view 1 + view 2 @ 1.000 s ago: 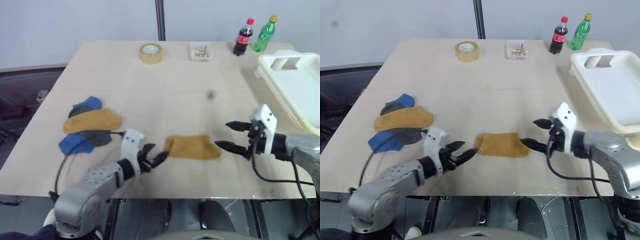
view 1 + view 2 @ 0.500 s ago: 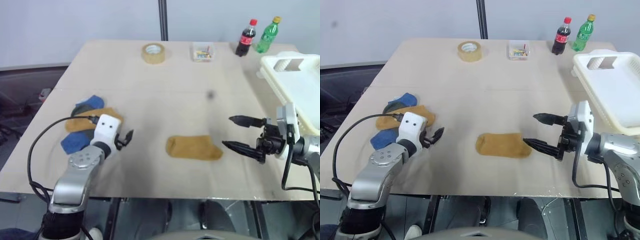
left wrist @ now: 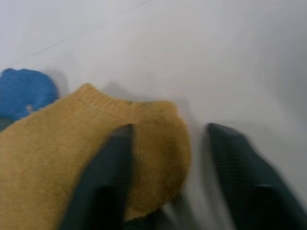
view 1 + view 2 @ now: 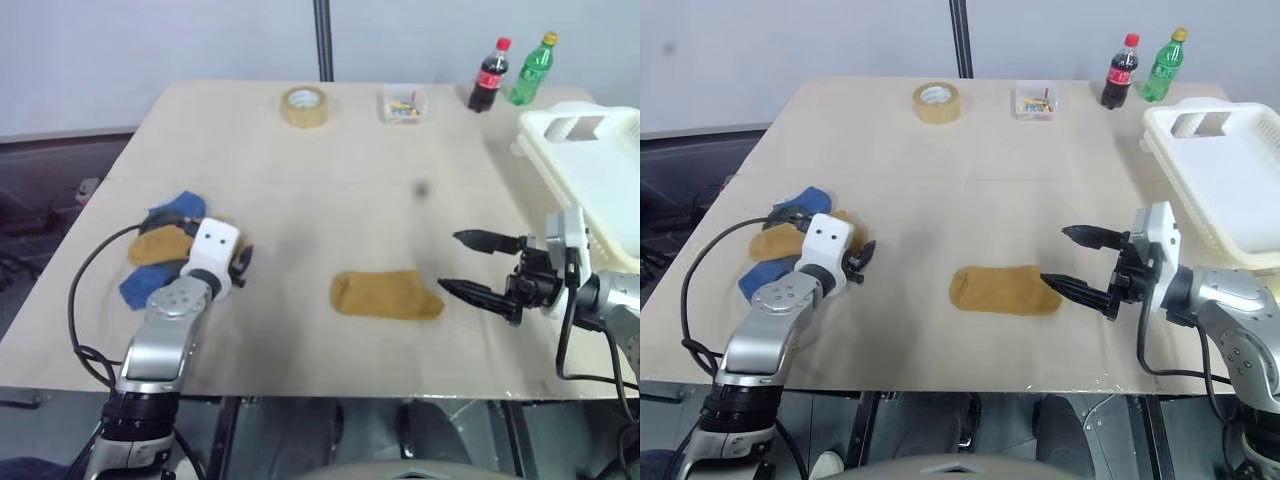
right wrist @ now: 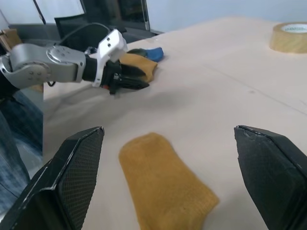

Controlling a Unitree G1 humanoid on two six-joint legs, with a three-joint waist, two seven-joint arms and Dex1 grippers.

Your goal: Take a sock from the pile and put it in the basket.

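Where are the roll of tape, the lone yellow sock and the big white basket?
Tan roll of tape (image 4: 302, 106), left eye view: on its ring.
Lone mustard-yellow sock (image 4: 386, 295), left eye view: its middle.
Large white slatted plastic basket (image 4: 1188, 110), right eye view: far rim.

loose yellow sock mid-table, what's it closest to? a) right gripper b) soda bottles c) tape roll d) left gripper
a: the loose yellow sock lies flat, its end just short of the open right gripper, while the left gripper is off by the pile.

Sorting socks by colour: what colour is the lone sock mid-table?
Mustard yellow sock, clearest in the left eye view.
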